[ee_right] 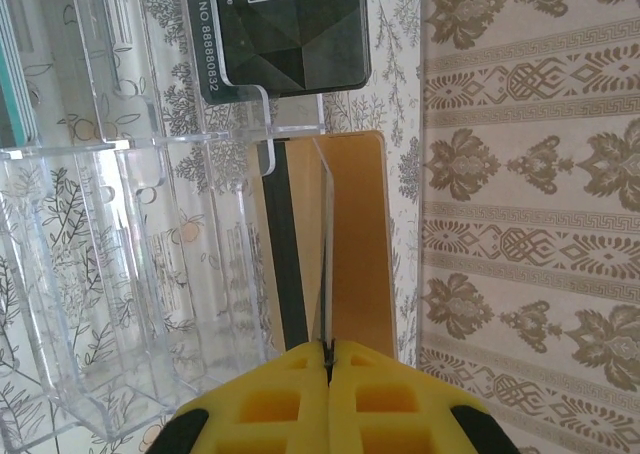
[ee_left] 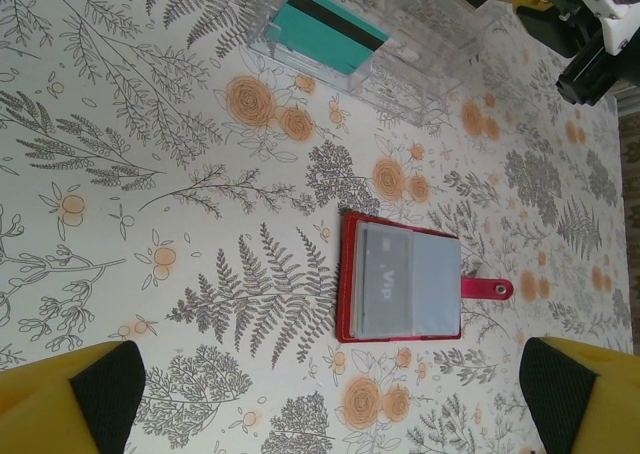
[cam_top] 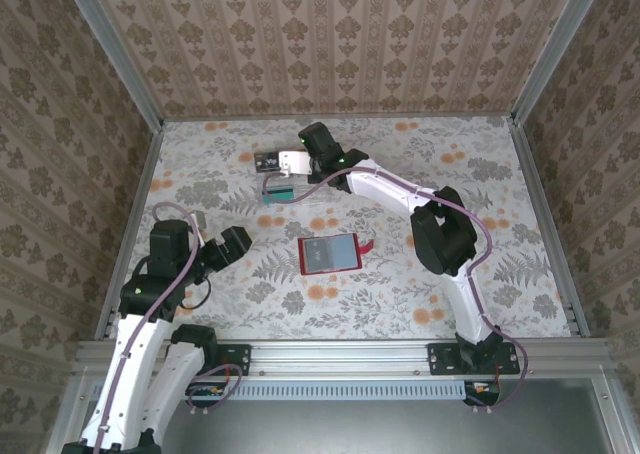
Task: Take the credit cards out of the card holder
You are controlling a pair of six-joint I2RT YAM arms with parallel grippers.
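The red card holder (cam_top: 328, 254) lies open and flat on the floral table, mid-table. In the left wrist view the card holder (ee_left: 400, 279) shows pale grey-blue sleeves with a grey "VIP" card inside and its red tab (ee_left: 487, 289) pointing right. My left gripper (ee_left: 330, 389) hovers open above and short of it, and sits left of it in the top view (cam_top: 235, 244). My right gripper (ee_right: 328, 352) is shut on a thin tan card with a black stripe (ee_right: 355, 244), held edge-on at a clear organizer (ee_right: 130, 274) at the far side of the table (cam_top: 300, 162).
The clear acrylic organizer (cam_top: 283, 186) holds a teal card (ee_left: 325, 29) and a dark card (ee_right: 285, 29) in separate slots. Patterned walls enclose the table on three sides; the right wrist view shows a wall close beside the held card.
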